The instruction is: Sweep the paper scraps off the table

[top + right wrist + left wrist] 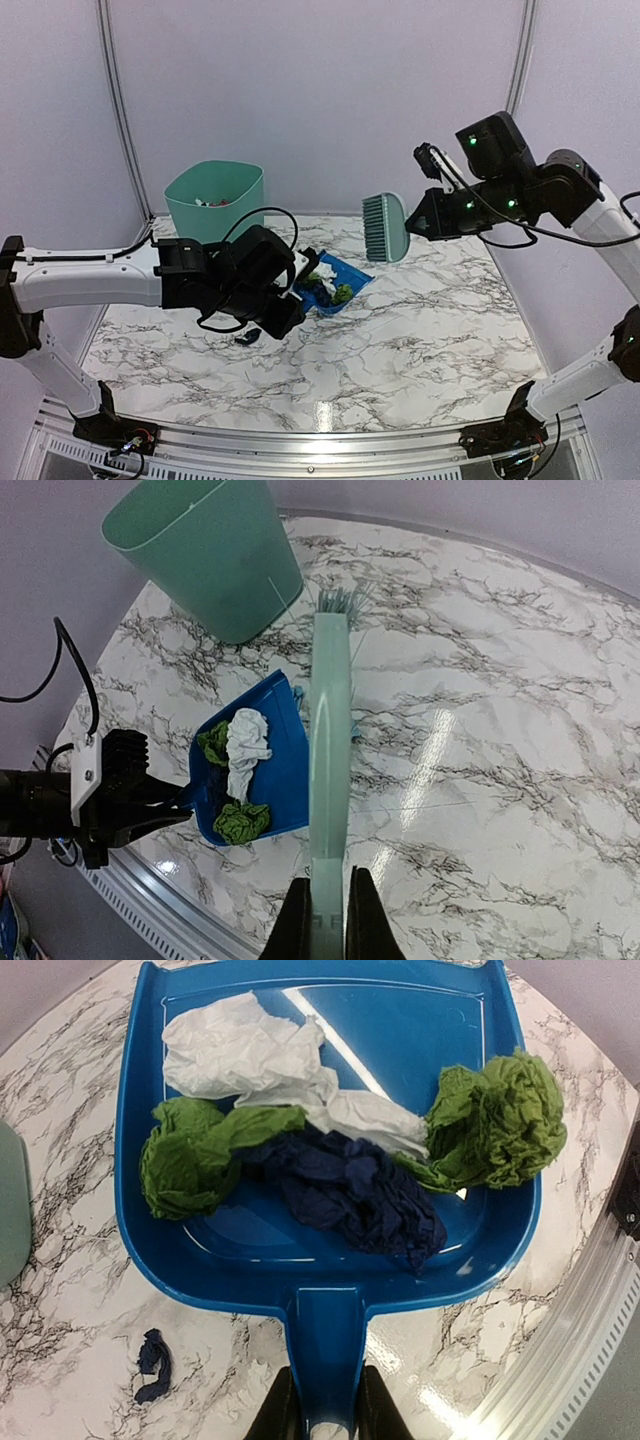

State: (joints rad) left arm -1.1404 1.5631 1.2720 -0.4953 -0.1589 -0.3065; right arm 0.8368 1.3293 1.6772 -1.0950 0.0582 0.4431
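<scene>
My left gripper (325, 1415) is shut on the handle of the blue dustpan (330, 1020) and holds it low over the marble table (420, 330). In the pan lie paper scraps: a white one (250, 1055), two green ones (495, 1120) and a dark blue one (350, 1185). One small dark blue scrap (153, 1363) lies on the table left of the handle; it also shows in the top view (248, 336). My right gripper (328, 920) is shut on the handle of the mint-green brush (330, 730), held in the air, right of and above the pan (330, 285).
A mint-green bin (214, 198) stands at the back left, behind the dustpan; it also shows in the right wrist view (205, 555). A metal rail (320, 440) runs along the near table edge. Purple walls close in the back and sides.
</scene>
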